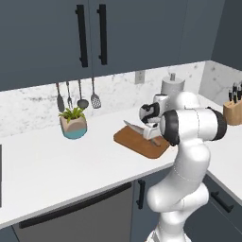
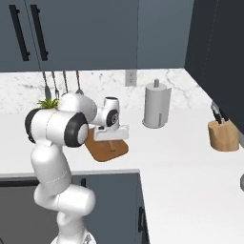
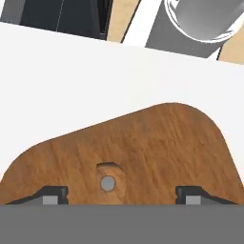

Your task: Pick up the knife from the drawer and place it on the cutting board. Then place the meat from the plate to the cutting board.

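Observation:
The brown cutting board (image 1: 134, 142) (image 2: 102, 151) (image 3: 143, 138) lies on the white counter. The knife (image 1: 134, 128) rests on it, its silver blade pointing left and its dark handle running under the hand. My gripper (image 1: 152, 136) (image 2: 112, 143) (image 3: 122, 195) hangs just above the board, open. In the hand view its fingertips (image 3: 55, 195) stand wide apart with the end of the knife's handle between them. A dark drawer front with a short black handle (image 1: 222, 201) shows under the right-hand counter. The plate and the meat are out of view.
A paper towel roll (image 2: 156, 108) stands behind the board on the right. The tan knife block (image 2: 223, 135) (image 1: 232, 111) sits further right. A potted plant (image 1: 73, 124) and hanging utensils (image 1: 78, 97) are at the back left. The counter edge runs just in front of the board.

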Robot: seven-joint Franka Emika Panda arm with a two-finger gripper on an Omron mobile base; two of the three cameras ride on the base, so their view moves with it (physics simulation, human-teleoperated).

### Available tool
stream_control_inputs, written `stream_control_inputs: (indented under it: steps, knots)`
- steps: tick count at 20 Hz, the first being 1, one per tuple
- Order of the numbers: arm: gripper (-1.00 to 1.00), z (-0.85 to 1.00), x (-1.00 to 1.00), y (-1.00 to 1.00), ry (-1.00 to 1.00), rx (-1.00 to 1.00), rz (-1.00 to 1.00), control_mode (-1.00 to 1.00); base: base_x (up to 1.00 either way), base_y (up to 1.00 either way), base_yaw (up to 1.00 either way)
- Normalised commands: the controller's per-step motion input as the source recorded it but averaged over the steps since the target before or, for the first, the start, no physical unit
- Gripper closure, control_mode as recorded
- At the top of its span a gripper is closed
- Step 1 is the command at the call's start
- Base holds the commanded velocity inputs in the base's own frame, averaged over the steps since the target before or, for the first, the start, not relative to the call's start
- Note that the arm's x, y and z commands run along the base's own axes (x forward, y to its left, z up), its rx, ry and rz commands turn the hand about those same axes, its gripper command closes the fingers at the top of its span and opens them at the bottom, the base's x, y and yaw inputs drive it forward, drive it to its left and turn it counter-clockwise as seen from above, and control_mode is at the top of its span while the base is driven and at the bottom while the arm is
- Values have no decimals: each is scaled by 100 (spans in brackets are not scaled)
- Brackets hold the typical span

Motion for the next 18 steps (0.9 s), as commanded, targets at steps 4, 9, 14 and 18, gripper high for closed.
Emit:
stream_control_inputs:
  steps: [4, 9, 14, 18]
  knots:
    - [-100, 79, -74, 0, -25, 0, 9, -100, 0, 0, 0]
    - [-100, 75, -75, 0, -24, 0, 13, -100, 0, 0, 0]
    - [-100, 84, -50, 0, -19, 9, 7, -100, 0, 0, 0]
    - [-100, 98, -24, 0, -2, 10, 5, -100, 0, 0, 0]
